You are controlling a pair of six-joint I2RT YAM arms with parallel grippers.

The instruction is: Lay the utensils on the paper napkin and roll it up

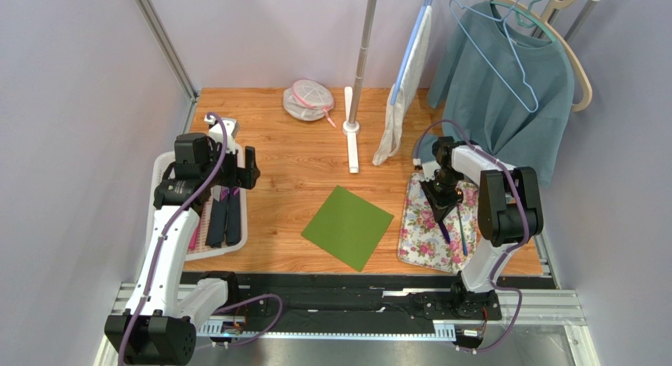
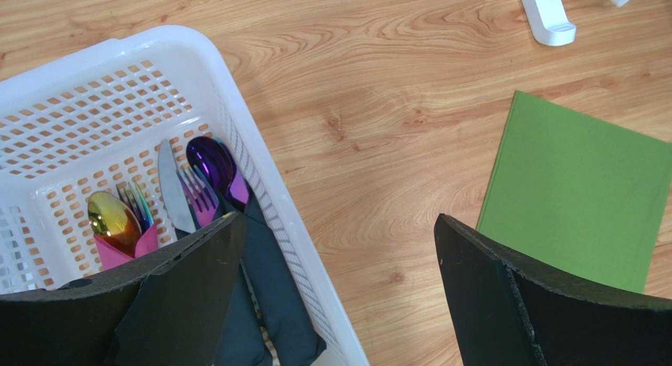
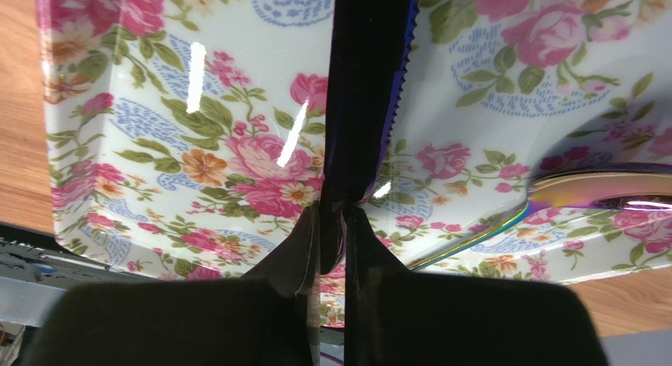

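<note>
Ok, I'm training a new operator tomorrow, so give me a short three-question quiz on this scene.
1. Fill in: the open left end effector hovers over the rim of the white ____.
2. The knife at the floral tray is pinched by: A) the left end effector, B) the right end effector, C) nothing.
3. True or false: the green paper napkin lies rolled up.
Key: 1 basket; 2 B; 3 false.
</note>
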